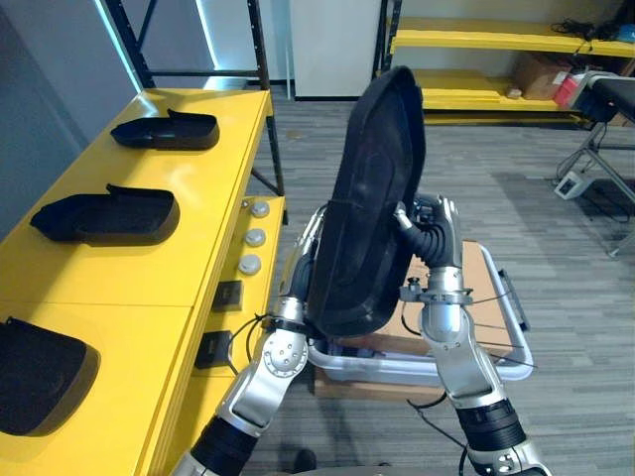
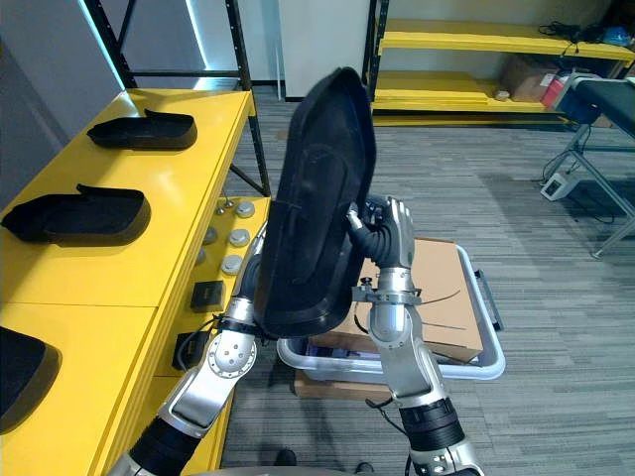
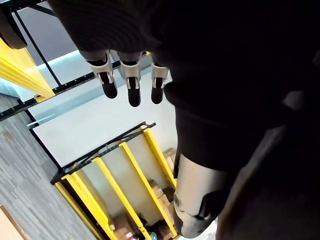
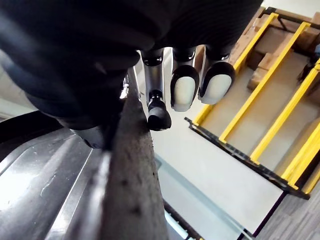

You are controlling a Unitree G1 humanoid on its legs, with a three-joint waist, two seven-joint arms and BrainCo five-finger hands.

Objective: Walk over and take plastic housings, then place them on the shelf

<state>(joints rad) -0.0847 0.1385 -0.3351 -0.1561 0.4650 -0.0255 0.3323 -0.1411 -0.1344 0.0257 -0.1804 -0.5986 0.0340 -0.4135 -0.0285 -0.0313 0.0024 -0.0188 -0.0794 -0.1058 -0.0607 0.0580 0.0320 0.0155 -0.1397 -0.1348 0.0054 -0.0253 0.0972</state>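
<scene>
Right now, big black housing (image 1: 372,198) upright in mid-air, pressed between both hands. Moulded plastic, oval shell, smooth hollow side toward robot, rim grainy. Left hand (image 1: 306,248) on its left edge, fingers straight, largely hidden behind shell. Right hand (image 1: 437,233) on right edge, fingers curled behind it; thumb pressed on near face. Smooth yellow shelf (image 1: 213,238) at left carries far housing (image 1: 167,130), middle housing (image 1: 107,214), near housing (image 1: 40,377), last cut off. Below, grey bin (image 1: 496,362), cardboard (image 1: 486,297), partly hidden.
</scene>
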